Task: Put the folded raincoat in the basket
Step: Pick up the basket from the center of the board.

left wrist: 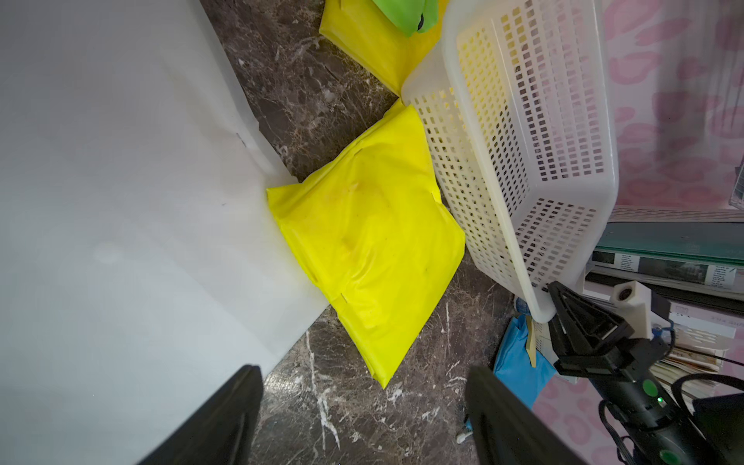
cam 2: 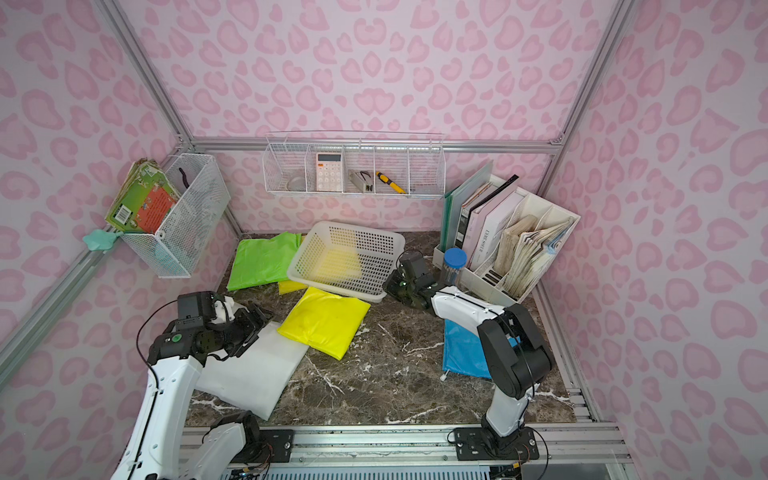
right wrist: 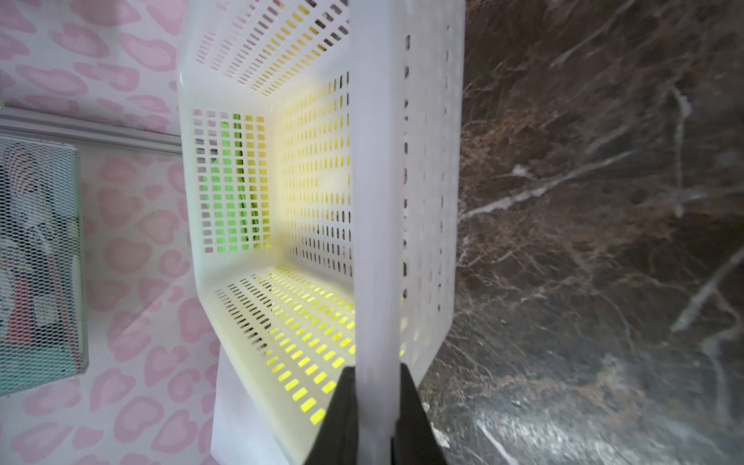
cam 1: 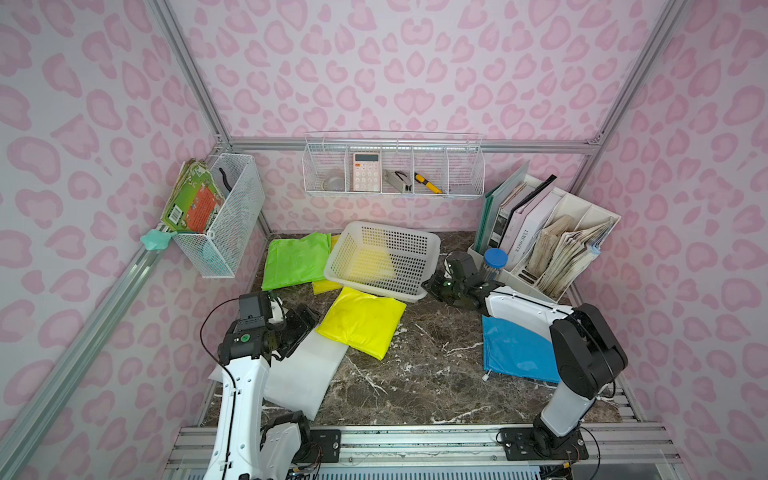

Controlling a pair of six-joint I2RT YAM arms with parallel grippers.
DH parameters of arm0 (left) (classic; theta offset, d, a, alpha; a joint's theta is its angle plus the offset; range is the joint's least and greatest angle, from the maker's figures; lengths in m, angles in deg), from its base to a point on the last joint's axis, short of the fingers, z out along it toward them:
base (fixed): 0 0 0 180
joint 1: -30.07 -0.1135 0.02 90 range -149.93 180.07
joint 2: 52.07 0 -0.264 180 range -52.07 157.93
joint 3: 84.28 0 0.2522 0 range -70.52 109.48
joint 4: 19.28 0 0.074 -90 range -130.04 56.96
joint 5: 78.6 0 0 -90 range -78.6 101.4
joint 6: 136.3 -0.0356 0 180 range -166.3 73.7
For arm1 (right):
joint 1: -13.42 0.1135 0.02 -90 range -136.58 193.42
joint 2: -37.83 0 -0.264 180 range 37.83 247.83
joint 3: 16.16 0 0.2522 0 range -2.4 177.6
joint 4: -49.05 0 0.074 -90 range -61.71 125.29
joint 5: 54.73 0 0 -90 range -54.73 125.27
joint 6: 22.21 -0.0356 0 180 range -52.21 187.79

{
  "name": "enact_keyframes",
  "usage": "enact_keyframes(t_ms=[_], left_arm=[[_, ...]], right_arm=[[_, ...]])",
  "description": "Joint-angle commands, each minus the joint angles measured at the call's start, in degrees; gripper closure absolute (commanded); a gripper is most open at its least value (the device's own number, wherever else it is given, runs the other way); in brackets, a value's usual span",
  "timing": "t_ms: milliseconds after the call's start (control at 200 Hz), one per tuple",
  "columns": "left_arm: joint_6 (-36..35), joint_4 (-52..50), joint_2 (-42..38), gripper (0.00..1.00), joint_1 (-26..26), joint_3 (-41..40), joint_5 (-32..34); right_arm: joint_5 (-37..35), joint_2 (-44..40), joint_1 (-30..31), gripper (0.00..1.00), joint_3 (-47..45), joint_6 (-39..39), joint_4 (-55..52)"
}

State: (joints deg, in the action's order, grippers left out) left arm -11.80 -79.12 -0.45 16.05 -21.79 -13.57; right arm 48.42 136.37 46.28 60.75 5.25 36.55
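The white perforated basket (cam 1: 347, 249) (cam 2: 309, 253) sits tilted at the back of the marble top, resting partly on a yellow raincoat (cam 1: 326, 286). My right gripper (cam 1: 432, 286) (right wrist: 376, 370) is shut on the rim (right wrist: 374, 201) at the basket's right front corner. Just in front of the basket (left wrist: 503, 141) lies a folded yellow raincoat (cam 1: 361, 322) (cam 2: 324, 322) (left wrist: 366, 249). The left gripper (cam 1: 305, 328) (cam 2: 255, 324) (left wrist: 364, 374) hovers open and empty by that raincoat's left corner, over the edge of a white raincoat (cam 1: 307, 374).
A green raincoat (cam 1: 293, 259) lies left of the basket and a blue one (cam 1: 515, 353) under the right arm. A file organiser (cam 1: 552, 237) and a blue-lidded jar (cam 1: 495, 259) stand at the right. A wire bin (cam 1: 226, 216) and wire rack (cam 1: 395, 170) hang on the walls.
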Motion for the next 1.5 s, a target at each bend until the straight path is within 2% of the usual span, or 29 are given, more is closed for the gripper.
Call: enact_keyframes(t_ms=[0, 215, 490, 620, 745, 855, 970, 1100, 1335, 1495], left_arm=[[-0.75, 0.86, -1.43, 0.15, -0.1, 0.31, -1.74], [-1.33, 0.69, -3.39, 0.14, -0.04, 0.66, -6.74], [-0.3, -1.14, -4.59, 0.14, -0.1, 0.46, -7.63], [0.82, -1.17, -3.85, 0.14, 0.03, -0.5, -10.17], [0.82, 0.01, -2.0, 0.13, 0.37, -1.91, -14.76], [1.0, 0.84, -1.33, 0.14, 2.28, -2.3, -15.56], [1.34, 0.92, -0.51, 0.16, 5.56, -3.1, -15.2], [3.85, 1.01, 0.84, 0.21, 10.37, -5.2, -15.49], [9.85, 1.12, -0.02, 0.3, 26.67, -9.64, -10.08], [13.33, 3.04, -0.72, 0.36, 33.47, -13.46, -7.15]], right_arm=[[2.67, -3.83, -0.25, 1.0, -2.53, 3.92, -0.45], [5.47, -12.16, -0.98, 1.0, -6.04, 8.87, -0.89], [8.32, -24.33, -4.38, 1.0, -10.93, 13.43, -5.89], [9.24, -30.7, -6.09, 1.0, -13.27, 15.56, -10.17], [7.69, -37.79, -7.54, 1.0, -15.37, 17.71, -14.17], [6.52, -43.45, -10.06, 1.0, -15.19, 21.56, -17.84], [7.51, -46.75, -13.51, 1.0, -12.46, 25.2, -24.57], [8.3, -49.82, -14.81, 1.0, -12.1, 26.59, -28.07], [6.77, -52.61, -19.16, 1.0, -13.71, 24.18, -26.59], [10.25, -51.88, -26.41, 1.0, -12.97, 21.8, -23.18]])
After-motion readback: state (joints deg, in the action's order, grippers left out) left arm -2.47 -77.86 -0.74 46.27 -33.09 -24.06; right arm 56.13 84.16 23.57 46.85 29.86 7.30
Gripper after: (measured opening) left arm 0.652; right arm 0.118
